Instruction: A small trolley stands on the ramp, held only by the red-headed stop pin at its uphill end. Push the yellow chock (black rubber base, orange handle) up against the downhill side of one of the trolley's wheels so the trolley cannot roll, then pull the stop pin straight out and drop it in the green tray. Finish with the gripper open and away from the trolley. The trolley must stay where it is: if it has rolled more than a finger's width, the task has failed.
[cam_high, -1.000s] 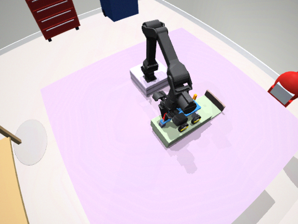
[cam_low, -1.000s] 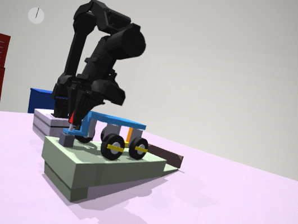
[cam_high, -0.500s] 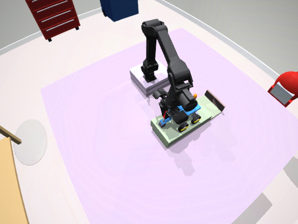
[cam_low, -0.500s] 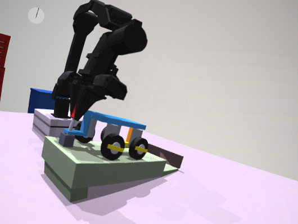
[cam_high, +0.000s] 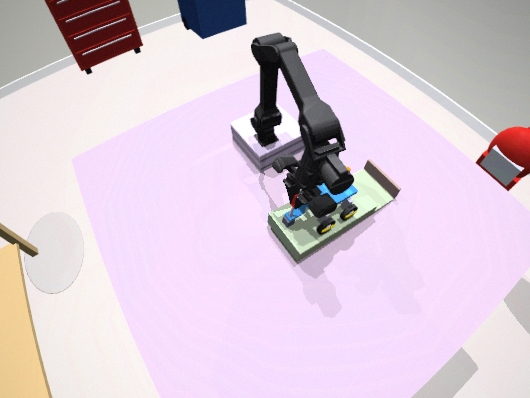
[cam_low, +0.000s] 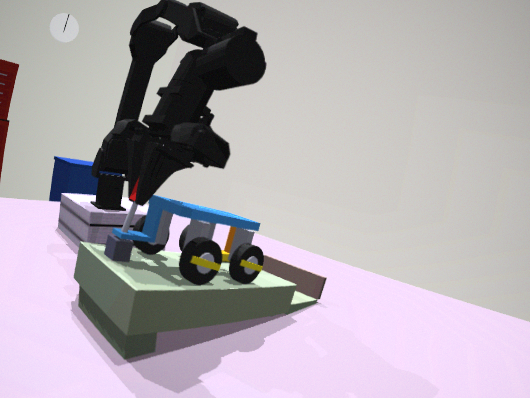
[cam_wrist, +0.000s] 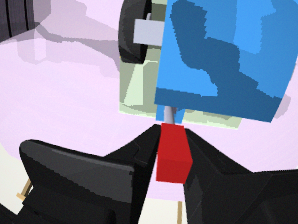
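Note:
The gripper (cam_high: 295, 200) (cam_low: 136, 194) (cam_wrist: 173, 135) is shut on the red head of the stop pin. The head (cam_wrist: 174, 152) sits between the fingertips, and the pin's grey shaft (cam_low: 129, 216) runs down, slightly tilted, to the blue tongue at the trolley's uphill end, above a dark block (cam_low: 119, 248). The blue trolley (cam_high: 351, 192) (cam_low: 215, 214) (cam_wrist: 225, 85) stands on the pale green ramp (cam_high: 301, 244) (cam_low: 205, 309) (cam_wrist: 132, 92). The chock's orange handle (cam_low: 230, 240) (cam_high: 348, 169) shows at the trolley's far side, near the downhill end. Its wheel contact is hidden. The green tray is not visible.
A brown end board (cam_high: 384, 179) (cam_low: 300, 276) stands at the ramp's low end. The arm's pale stepped base block (cam_high: 260, 155) (cam_low: 75, 215) is behind the ramp. The trolley's deck lies close beside the fingers. A near wheel (cam_low: 187, 262) stands on the ramp.

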